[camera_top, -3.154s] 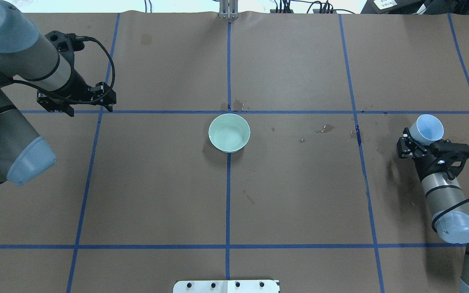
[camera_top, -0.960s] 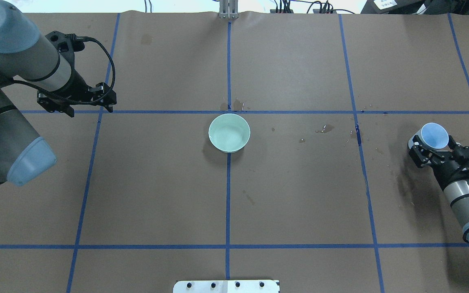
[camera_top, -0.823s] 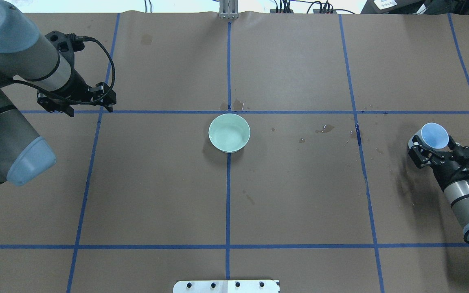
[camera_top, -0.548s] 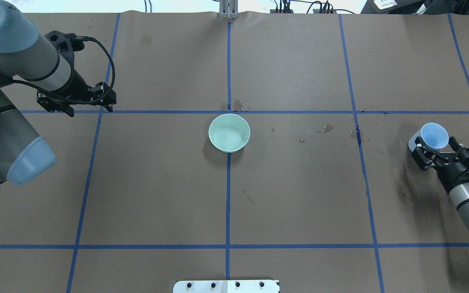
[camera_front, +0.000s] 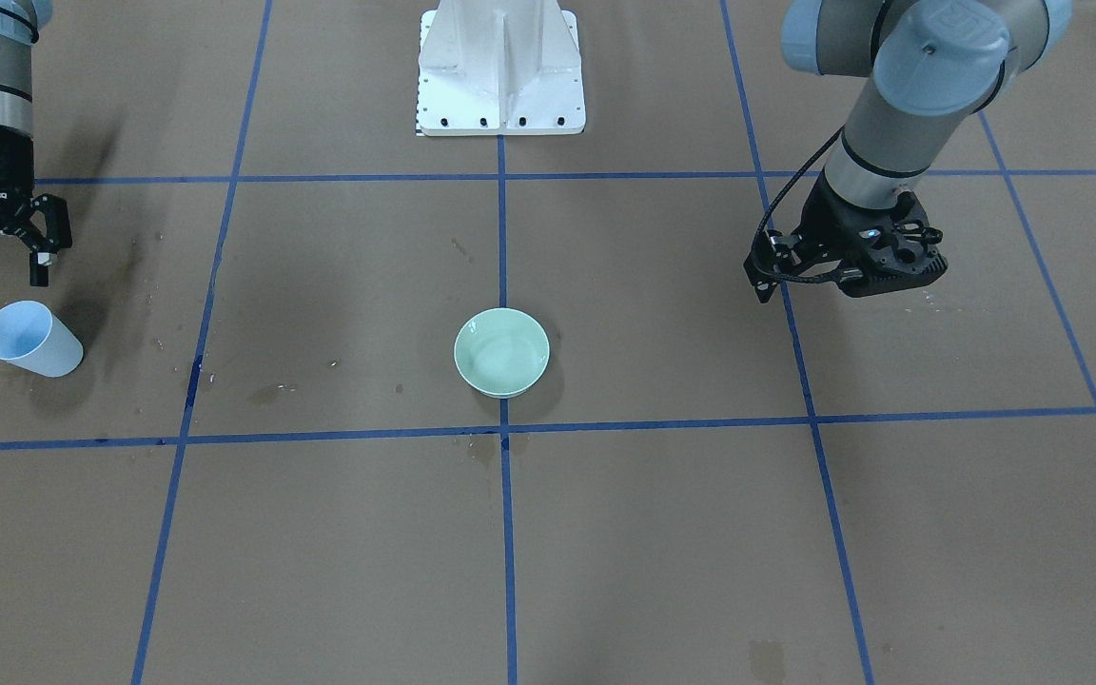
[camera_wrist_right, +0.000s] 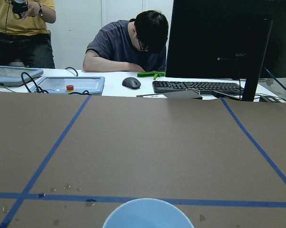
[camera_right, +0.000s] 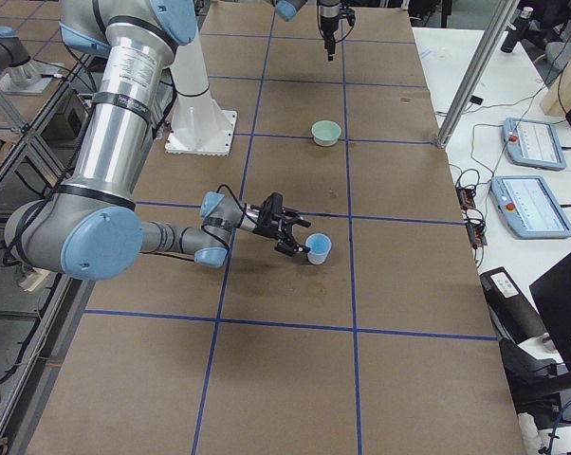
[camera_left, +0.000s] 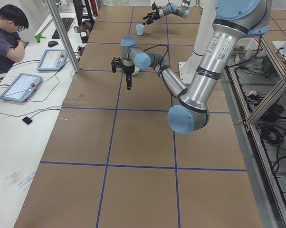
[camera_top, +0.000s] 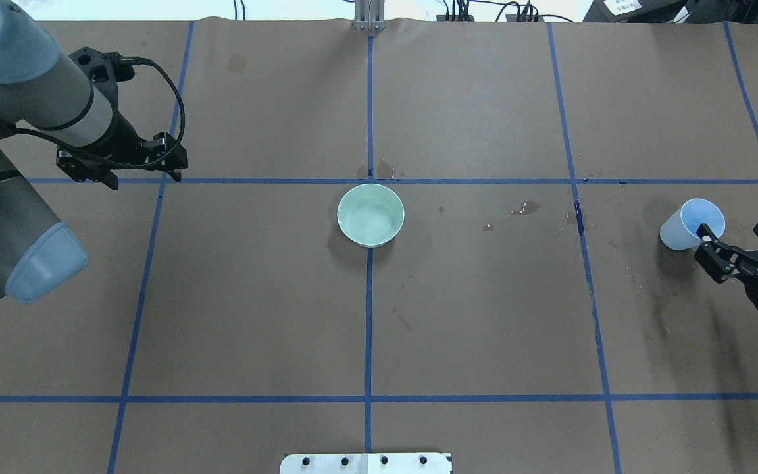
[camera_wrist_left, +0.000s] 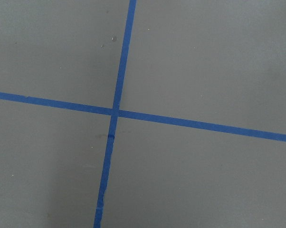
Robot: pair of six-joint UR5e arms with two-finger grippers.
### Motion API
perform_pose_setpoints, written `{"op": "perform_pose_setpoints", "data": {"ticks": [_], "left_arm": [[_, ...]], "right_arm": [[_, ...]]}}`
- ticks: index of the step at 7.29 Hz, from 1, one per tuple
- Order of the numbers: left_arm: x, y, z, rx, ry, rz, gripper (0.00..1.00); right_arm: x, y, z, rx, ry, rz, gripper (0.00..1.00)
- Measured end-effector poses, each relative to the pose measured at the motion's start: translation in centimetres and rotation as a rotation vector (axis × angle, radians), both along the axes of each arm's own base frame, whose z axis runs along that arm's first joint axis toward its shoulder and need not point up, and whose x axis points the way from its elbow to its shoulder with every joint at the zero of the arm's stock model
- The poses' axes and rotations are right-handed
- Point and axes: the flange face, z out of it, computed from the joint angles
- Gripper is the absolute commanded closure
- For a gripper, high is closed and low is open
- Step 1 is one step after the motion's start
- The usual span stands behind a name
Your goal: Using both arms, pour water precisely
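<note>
A mint-green bowl (camera_top: 370, 214) stands at the table's middle, also in the front view (camera_front: 501, 351). A faint shiny pool of water shows in it. A light-blue cup (camera_top: 691, 224) stands upright on the paper at the right, free of any grip. My right gripper (camera_top: 731, 230) is open and empty just on the robot's side of the cup (camera_front: 31, 340). The right wrist view shows only the cup's rim (camera_wrist_right: 147, 213). My left gripper (camera_top: 146, 179) hovers open and empty over a tape crossing at the far left, well away from the bowl.
Brown paper with a blue tape grid covers the table. Dark stains and small wet spots (camera_top: 525, 209) lie between bowl and cup. The white pedestal (camera_front: 500, 67) stands at the robot's side. Operators, tablets and a keyboard (camera_wrist_right: 195, 86) sit beyond the far edge.
My right gripper lowered the cup and stood it upright, opened, let it go and drew back toward the robot. The cup stays where it was set. The left arm barely moved.
</note>
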Motion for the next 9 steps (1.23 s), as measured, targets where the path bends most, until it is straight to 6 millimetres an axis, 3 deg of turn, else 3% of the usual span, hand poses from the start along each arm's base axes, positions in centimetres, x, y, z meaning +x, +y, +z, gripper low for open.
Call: {"op": "perform_pose_setpoints", "data": {"ticks": [1,3,6,9], "left_arm": [[0.1,-0.1,-0.4,0.003,0.001,0.001,0.00],[1.5,-0.6,-2.5,0.003,0.020,-0.011,0.00],[5.7,-0.1,-5.8,-0.016,0.095,-0.040,0.00],[9.3,-0.7,-6.2,-0.003,0.267,-0.102,0.00]], "right_arm": [[0.8,0.1,-1.2,-0.004,0.013,-0.046,0.01],[4.2,-2.6,-2.0,-0.055,0.049,-0.149,0.01],[12.3,-10.4,-3.9,-0.207,0.023,-0.357,0.01],[20.5,-17.2,-6.8,-0.344,0.051,-0.542,0.01]]}}
